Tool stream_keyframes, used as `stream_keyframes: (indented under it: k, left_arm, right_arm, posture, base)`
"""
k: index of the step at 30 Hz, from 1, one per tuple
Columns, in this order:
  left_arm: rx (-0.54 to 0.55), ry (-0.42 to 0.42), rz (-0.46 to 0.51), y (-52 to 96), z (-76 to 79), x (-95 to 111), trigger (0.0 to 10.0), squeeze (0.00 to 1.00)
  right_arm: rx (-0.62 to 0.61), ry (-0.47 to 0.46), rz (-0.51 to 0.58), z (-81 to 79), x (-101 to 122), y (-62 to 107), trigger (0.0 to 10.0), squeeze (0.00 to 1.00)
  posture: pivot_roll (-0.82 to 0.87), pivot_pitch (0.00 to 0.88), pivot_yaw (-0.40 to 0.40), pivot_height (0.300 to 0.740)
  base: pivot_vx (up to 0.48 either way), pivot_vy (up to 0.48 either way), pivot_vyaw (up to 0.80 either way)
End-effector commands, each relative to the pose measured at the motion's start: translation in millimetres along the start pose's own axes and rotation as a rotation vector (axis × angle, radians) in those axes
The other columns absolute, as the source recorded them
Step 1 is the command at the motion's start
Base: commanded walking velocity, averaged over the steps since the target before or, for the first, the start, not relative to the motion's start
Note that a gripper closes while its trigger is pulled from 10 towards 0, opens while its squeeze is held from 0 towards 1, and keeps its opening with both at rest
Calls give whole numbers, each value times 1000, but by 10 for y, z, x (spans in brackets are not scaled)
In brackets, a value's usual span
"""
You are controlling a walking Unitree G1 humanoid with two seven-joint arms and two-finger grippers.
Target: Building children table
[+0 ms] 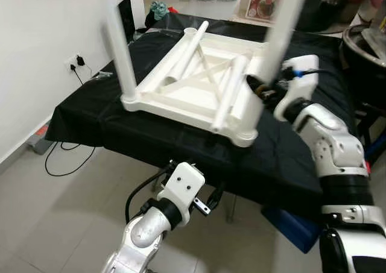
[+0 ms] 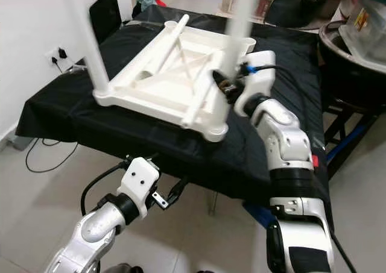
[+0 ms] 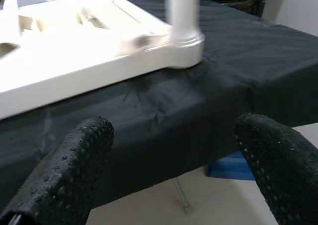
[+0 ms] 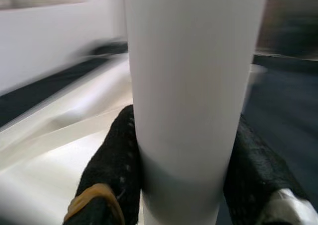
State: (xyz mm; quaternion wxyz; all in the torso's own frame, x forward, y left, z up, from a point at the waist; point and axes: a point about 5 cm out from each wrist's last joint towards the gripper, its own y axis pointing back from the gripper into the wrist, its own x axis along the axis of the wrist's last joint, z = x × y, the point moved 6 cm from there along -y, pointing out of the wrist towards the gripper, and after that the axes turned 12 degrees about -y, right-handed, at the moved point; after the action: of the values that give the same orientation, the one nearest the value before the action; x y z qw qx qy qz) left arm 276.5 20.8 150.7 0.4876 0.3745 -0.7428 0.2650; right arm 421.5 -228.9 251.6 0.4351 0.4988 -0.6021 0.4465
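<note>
Clamping the upright leg (image 1: 278,26) between both fingers, the right gripper (image 2: 228,85) holds it in the near corner socket (image 1: 245,133) of the inverted white tabletop (image 1: 196,83), which lies on the black-draped surface (image 1: 108,119). Below the surface edge, the left gripper (image 3: 174,160) hangs with fingers apart, holding nothing. Risk: a tilted leg may jam in the socket, or side force may slide the unbraced tabletop.
</note>
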Motion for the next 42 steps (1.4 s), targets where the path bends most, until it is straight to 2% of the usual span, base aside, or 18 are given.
stream_keyframes:
  k: [1, 7, 9, 11, 12, 13, 16, 17, 23, 25, 26, 28, 29, 30, 31, 33, 35, 42]
  left_arm:
    - [-9, -5, -9, -2, 21, -31, 10000, 0]
    - [-9, -5, -7, -5, 23, -26, 10000, 0]
    - [-8, -5, -7, -4, 20, -25, 10000, 0]
    - [-7, -4, -8, -2, 19, -26, 10000, 0]
    - [-7, -4, -8, -2, 19, -26, 10000, 0]
    - [-7, -4, -8, -1, 18, -27, 10000, 0]
    - [-7, -4, -9, -1, 18, -28, 10000, 0]
    - [-5, -3, -9, -1, 18, -26, 10000, 0]
    - [-3, -1, -9, -3, 18, -26, 10000, 0]
    - [-2, -1, -8, -8, 18, -24, 10000, 0]
    - [-2, -1, -8, -8, 18, -24, 10000, 0]
    - [-1, 0, -7, -11, 19, -21, 10000, 0]
    - [-1, 0, -7, -11, 19, -21, 10000, 0]
    - [-1, 0, -7, -10, 19, -21, 10000, 0]
    - [-1, 0, -7, -10, 19, -21, 10000, 0]
    - [0, 1, -7, -6, 22, -21, 10000, 0]
    - [-1, 0, -6, -1, 23, -19, 10000, 0]
    - [-4, 0, -4, 5, 27, -16, 10000, 0]
  right_arm:
    - [-266, 38, -17, 440, -88, 116, 10000, 0]
    - [-371, -1, 9, 433, -95, 257, 10000, 0]
    - [-340, -45, -5, 309, -143, 247, 10000, 0]
    - [-215, -140, -6, -12, -187, 180, 10000, 0]
    - [-215, -140, -6, -12, -187, 180, 10000, 0]
    - [-169, -162, -4, -126, -194, 159, 10000, 1000]
    - [-146, -169, 0, -183, -195, 151, 10000, 1000]
    - [-94, -184, -16, -306, -201, 135, 10000, 0]
    - [80, -252, -43, -615, -164, 108, 10000, 0]
    - [303, -299, -78, -861, -105, 129, 10000, 0]
    - [303, -299, -78, -861, -105, 129, 10000, 0]
    - [467, -301, -97, -941, -26, 170, 10000, 0]
    - [467, -301, -97, -941, -26, 170, 10000, 0]
    - [595, -297, -113, -987, 24, 244, 10000, 0]
    - [595, -297, -113, -987, 24, 244, 10000, 0]
    - [826, -260, -137, -1068, 92, 447, 10000, 0]
    - [955, -207, -164, -1102, 82, 594, 10000, 0]
    - [1059, -196, -204, -1106, 63, 690, 10000, 0]
  posture:
    - [117, 143, -37, 740]
    - [120, 146, -36, 740]
    - [121, 147, -37, 740]
    - [118, 148, -37, 740]
    - [118, 148, -37, 740]
    - [118, 151, -36, 740]
    - [118, 151, -36, 740]
    - [118, 153, -41, 740]
    - [117, 153, -39, 740]
    - [116, 152, -43, 740]
    - [116, 152, -43, 740]
    - [116, 150, -43, 740]
    - [116, 150, -43, 740]
    - [117, 148, -44, 740]
    - [117, 148, -44, 740]
    - [118, 147, -44, 740]
    - [119, 143, -43, 740]
    - [121, 139, -42, 740]
  base:
    - [0, 0, 0]
    - [0, 0, 0]
    - [0, 0, 0]
    - [0, 0, 0]
    - [0, 0, 0]
    - [0, 0, 0]
    - [0, 0, 0]
    - [0, 0, 0]
    - [0, 0, 0]
    - [0, 0, 0]
    - [0, 0, 0]
    - [0, 0, 0]
    - [0, 0, 0]
    - [0, 0, 0]
    - [0, 0, 0]
    - [0, 0, 0]
    - [0, 0, 0]
    - [0, 0, 0]
